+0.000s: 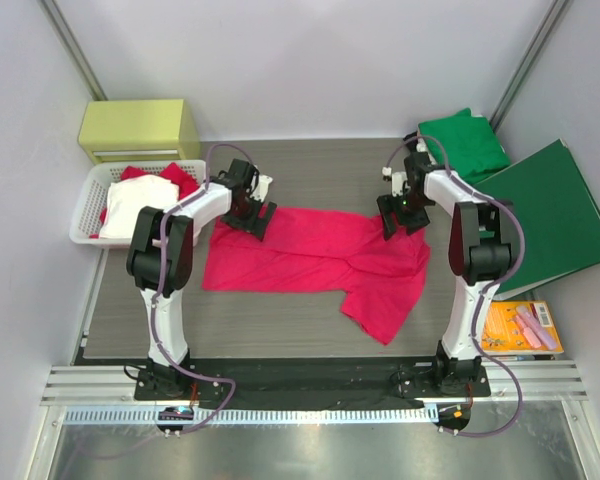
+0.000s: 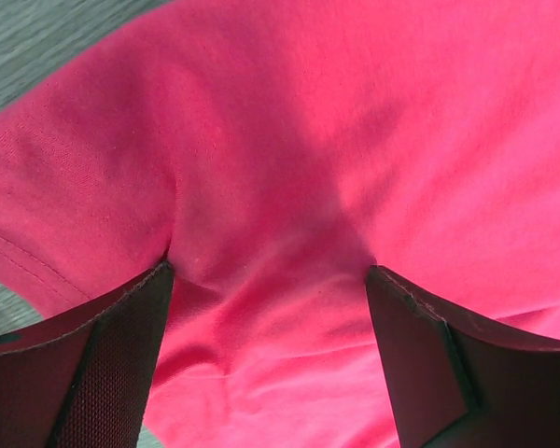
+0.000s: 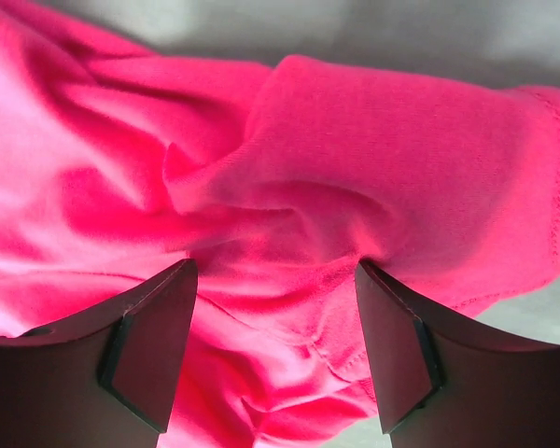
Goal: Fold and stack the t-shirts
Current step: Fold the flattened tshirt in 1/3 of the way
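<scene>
The pinkish-red t-shirt [image 1: 310, 250] lies lengthwise left to right across the table [image 1: 280, 330].

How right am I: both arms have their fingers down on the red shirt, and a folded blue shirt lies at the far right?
Not quite. The folded shirt at the far right is green, not blue; the top external view shows it. The left fingers and right fingers are indeed down on the red shirt.
</scene>
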### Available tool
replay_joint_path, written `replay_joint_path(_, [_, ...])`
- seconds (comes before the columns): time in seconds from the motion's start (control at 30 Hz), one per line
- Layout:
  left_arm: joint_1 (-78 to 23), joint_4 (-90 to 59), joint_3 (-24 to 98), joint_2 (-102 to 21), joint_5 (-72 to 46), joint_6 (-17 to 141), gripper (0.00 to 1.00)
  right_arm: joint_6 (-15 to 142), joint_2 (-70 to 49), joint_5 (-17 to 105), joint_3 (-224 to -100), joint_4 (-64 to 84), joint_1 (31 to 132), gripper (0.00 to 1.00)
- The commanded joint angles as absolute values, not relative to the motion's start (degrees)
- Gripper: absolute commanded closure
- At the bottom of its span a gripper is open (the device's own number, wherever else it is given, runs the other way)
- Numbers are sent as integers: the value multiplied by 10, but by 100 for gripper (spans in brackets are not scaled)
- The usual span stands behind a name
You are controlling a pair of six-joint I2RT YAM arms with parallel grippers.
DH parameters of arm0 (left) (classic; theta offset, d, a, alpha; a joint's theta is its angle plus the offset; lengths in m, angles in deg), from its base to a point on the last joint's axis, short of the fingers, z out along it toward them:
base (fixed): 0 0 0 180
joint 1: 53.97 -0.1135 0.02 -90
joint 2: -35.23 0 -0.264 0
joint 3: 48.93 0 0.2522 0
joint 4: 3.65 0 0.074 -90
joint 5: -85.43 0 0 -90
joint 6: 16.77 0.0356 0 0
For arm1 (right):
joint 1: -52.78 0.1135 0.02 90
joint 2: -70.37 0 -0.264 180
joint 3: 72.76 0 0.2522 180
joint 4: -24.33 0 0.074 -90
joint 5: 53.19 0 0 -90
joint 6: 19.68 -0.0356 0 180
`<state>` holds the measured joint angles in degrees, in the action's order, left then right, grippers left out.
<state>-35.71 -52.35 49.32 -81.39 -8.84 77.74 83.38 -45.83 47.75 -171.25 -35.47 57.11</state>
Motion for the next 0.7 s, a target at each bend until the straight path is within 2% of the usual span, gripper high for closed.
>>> replay_joint_path(0.0, [-360,-512,490,-803,-70,775,15,820,-513,467,-1776,-331,567,25])
replay_joint_path(0.27, [-364,-529,553,-858,-57,784,14,800,-597,469,-1903,-353,562,25])
replay_joint_path(0.5, [-391,-592,751,-948,-75,782,12,800,-658,466,-2020,-389,549,24])
replay_joint_path(0.67, [-396,-621,845,-1015,-73,782,12,796,-704,462,-2080,-392,548,24])
